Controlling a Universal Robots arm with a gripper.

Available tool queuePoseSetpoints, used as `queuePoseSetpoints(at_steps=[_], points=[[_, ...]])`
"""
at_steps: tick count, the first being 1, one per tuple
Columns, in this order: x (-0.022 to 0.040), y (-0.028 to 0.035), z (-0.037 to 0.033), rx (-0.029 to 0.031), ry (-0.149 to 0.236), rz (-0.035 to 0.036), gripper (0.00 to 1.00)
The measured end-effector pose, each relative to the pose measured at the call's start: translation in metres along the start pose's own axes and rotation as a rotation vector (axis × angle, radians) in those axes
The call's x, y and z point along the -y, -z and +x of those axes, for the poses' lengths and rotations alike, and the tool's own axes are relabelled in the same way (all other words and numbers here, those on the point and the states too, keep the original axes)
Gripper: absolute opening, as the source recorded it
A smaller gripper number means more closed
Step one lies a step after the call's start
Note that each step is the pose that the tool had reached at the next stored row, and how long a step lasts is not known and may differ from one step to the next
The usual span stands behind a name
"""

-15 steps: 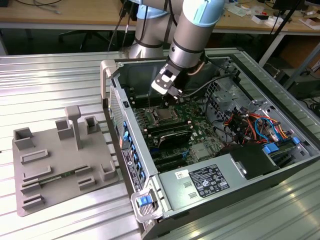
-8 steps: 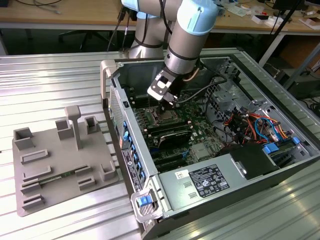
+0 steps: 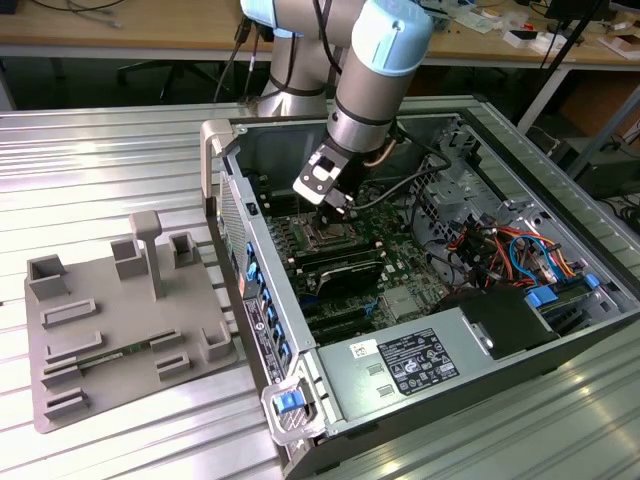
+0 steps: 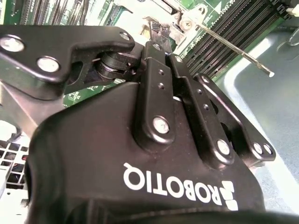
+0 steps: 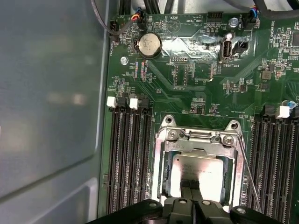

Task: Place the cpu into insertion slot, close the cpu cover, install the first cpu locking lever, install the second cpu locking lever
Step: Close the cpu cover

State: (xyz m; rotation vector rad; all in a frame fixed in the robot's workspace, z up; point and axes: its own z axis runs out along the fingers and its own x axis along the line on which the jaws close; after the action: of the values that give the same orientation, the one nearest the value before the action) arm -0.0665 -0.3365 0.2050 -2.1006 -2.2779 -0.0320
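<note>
Gripper [image 5: 192, 189] fingers pressed together, nothing seen between them; tips directly over cpu [image 5: 196, 169]. Cpu flat in insertion slot [image 3: 318, 238], silver top facing gripper, edges square to memory slots [image 5: 128, 158]. Cpu cover [image 5: 236, 172] down around chip. Wire locking lever [image 5: 251, 179] just beside gripper, long axis along socket side, slightly slanted.

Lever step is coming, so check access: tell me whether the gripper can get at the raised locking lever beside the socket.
Probably yes. The locking lever sticks up unlatched with open air around it, and the shut gripper hangs over the cpu right beside it.
</note>
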Motion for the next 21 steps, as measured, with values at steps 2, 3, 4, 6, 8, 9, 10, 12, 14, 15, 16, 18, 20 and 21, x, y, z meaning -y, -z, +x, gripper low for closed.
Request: queuePoseSetpoints(at_steps=[2, 3, 4, 6, 8, 9, 10, 12, 14, 15, 16, 18, 20, 21], points=[[-0.0003, 0.0017, 0.0005, -0.0021, 0.000, -0.0017, 0.11], [-0.0004, 0.0068, 0.0004, -0.0005, 0.000, -0.0005, 0.11], [-0.0014, 0.0084, 0.0004, -0.0007, 0.000, -0.0004, 0.11], [-0.0059, 0.0100, 0.0002, -0.0010, 0.000, 0.0023, 0.11], [-0.0108, 0.0130, -0.0002, -0.0010, 0.000, 0.0058, 0.11], [-0.0116, 0.0155, -0.0001, -0.0011, 0.000, 0.0063, 0.11], [-0.0127, 0.0195, 0.0000, -0.0013, 0.000, 0.0072, 0.11], [-0.0147, 0.0264, 0.0001, -0.0013, 0.000, 0.0094, 0.11], [-0.0160, 0.0333, 0.0003, -0.0039, -0.001, 0.0110, 0.11], [-0.0160, 0.0341, 0.0004, -0.0050, -0.001, 0.0109, 0.11], [-0.0161, 0.0342, 0.0004, -0.0056, -0.001, 0.0108, 0.11], [-0.0161, 0.0343, 0.0003, -0.0054, 0.000, 0.0109, 0.11], [-0.0161, 0.0344, 0.0004, -0.0054, 0.000, 0.0109, 0.11], [-0.0161, 0.0344, 0.0004, -0.0054, 0.000, 0.0109, 0.11]])
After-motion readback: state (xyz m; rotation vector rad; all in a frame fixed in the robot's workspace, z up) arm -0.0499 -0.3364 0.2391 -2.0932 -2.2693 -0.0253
